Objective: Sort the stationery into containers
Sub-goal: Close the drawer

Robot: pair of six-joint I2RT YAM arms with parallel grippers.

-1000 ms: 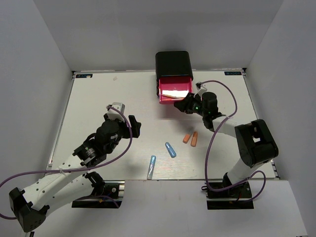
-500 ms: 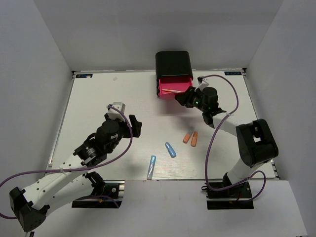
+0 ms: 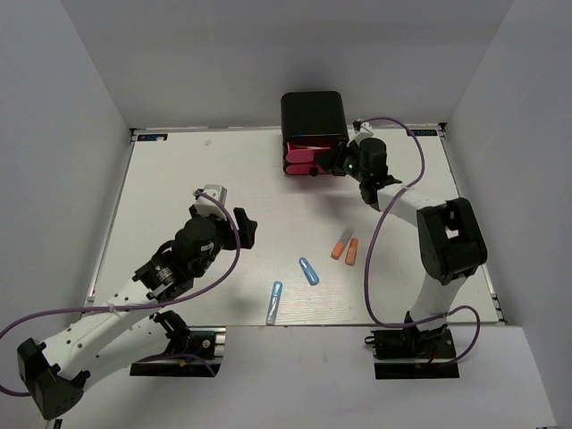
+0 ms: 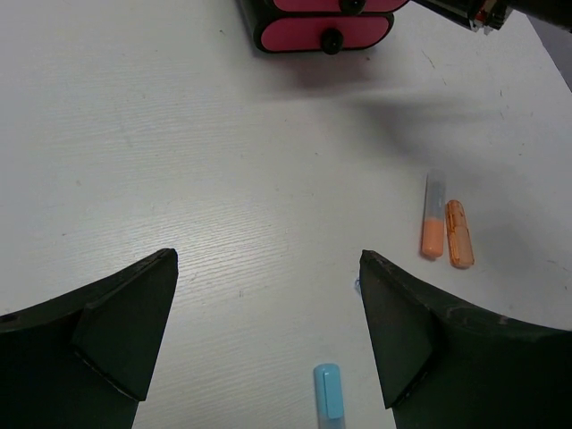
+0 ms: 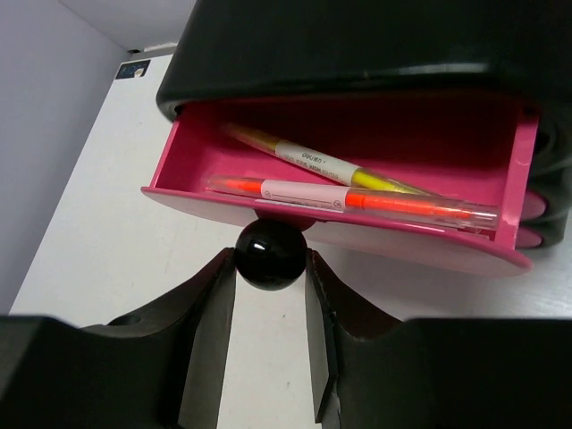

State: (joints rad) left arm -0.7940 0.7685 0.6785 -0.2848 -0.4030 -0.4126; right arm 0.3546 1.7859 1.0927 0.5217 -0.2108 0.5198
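The black cabinet (image 3: pixel 314 114) stands at the table's far edge with its pink drawers (image 3: pixel 300 162). In the right wrist view the top drawer (image 5: pixel 523 152) is partly out and holds a yellow pen (image 5: pixel 308 160) and a red pen (image 5: pixel 357 197). My right gripper (image 5: pixel 271 265) is shut on that drawer's round black knob (image 5: pixel 271 253). Two orange markers (image 3: pixel 339 249) (image 3: pixel 351 253), a short blue one (image 3: pixel 308 271) and a light blue pen (image 3: pixel 274 301) lie on the table. My left gripper (image 3: pixel 241 228) hovers open to their left, holding nothing; the light blue pen (image 4: pixel 328 393) lies below and ahead of its fingertips (image 4: pixel 165 268).
White walls close in the table on the left, far and right sides. The lower pink drawers (image 4: pixel 326 36) are pushed in, knobs facing the table's middle. A purple cable (image 3: pixel 393 125) loops from the right arm near the cabinet.
My right gripper has moved toward the cabinet with the knob in it, and the top drawer has slid most of the way in. The left arm has stayed still.
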